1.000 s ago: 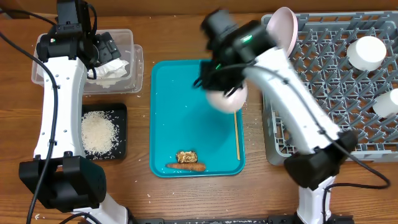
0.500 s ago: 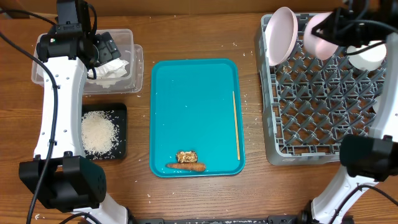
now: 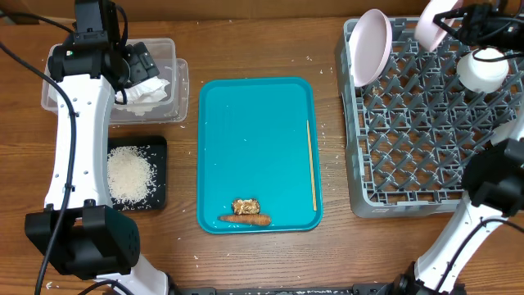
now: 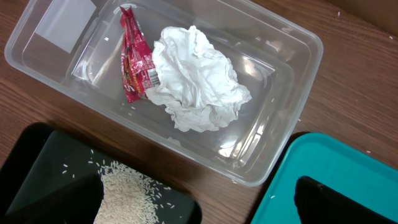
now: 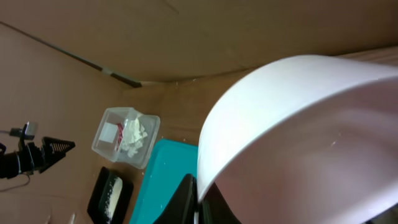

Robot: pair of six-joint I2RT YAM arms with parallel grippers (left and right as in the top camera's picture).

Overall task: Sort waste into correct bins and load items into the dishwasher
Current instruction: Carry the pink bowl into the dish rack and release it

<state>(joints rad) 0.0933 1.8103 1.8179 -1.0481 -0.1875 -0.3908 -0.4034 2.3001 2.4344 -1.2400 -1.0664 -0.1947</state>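
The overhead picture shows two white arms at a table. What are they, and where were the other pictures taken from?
Two robot arms, each ending in a two-finger gripper. One camera looks down from above; one sits on each wrist. The left gripper hangs open over a clear tub holding a napkin and red wrapper; beside it, a black tray of rice. The teal tray carries a carrot and a brown lump. The right gripper pinches a bowl at the grey dish rack's far edge, where a plate and a cup sit.
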